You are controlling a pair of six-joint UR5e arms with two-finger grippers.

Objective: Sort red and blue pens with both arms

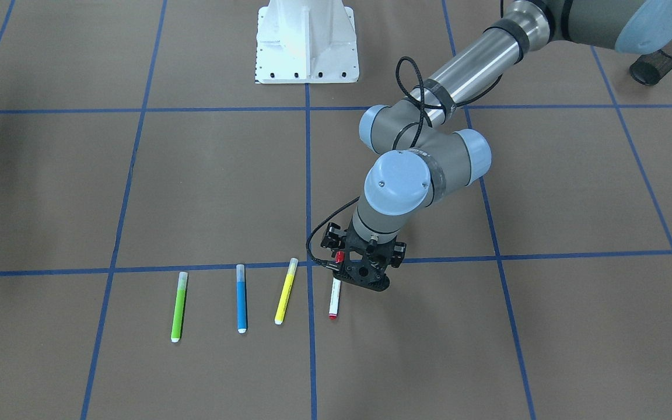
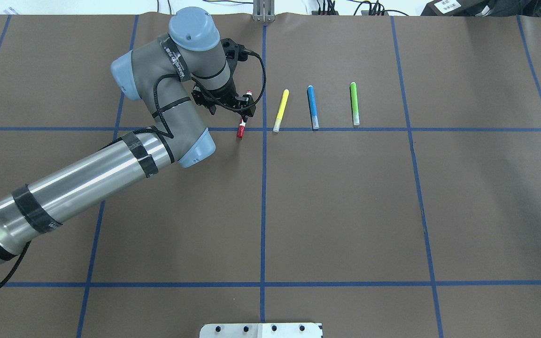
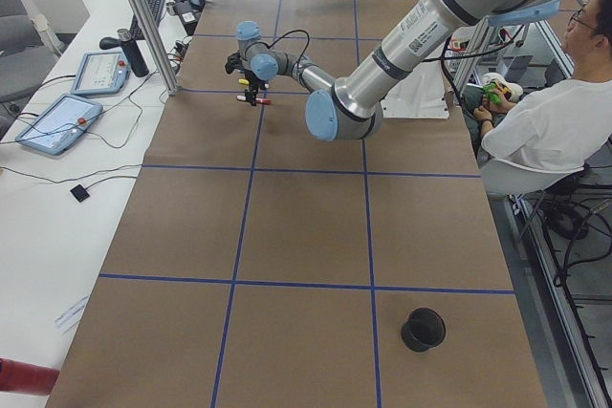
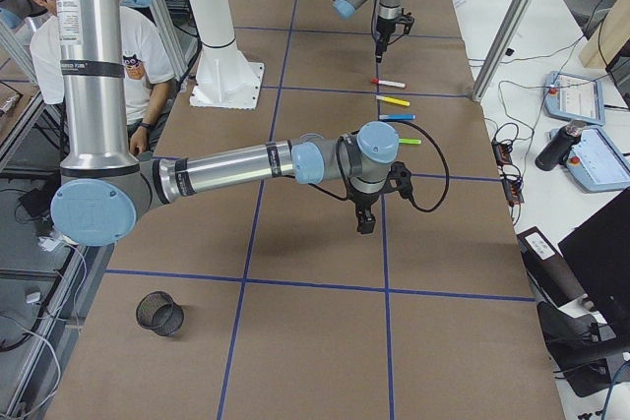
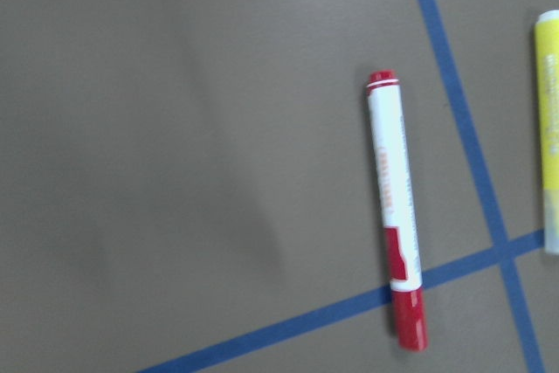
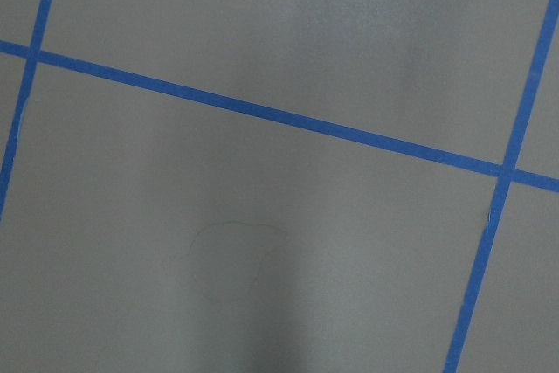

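The red pen (image 5: pixel 393 216), white-barrelled with a red cap, lies flat on the brown paper across a blue tape line. My left gripper (image 1: pixel 369 283) hangs just above it and hides its middle in the overhead view, where only the cap end of the red pen (image 2: pixel 241 130) is plain. No fingers show in the left wrist view, but the left gripper is open. The blue pen (image 2: pixel 313 107) lies two places right of it, untouched. My right gripper (image 4: pixel 364 221) hovers over bare paper beyond the row; I cannot tell its state.
A yellow marker (image 2: pixel 281 110) lies between the red and blue pens, and a lime-green marker (image 2: pixel 354 103) beyond the blue one. Black mesh cups (image 3: pixel 423 329) (image 4: pixel 160 314) stand near the table's two ends. The white pedestal (image 1: pixel 307 41) is at the robot's side, and a seated person (image 3: pixel 550 121) is there too.
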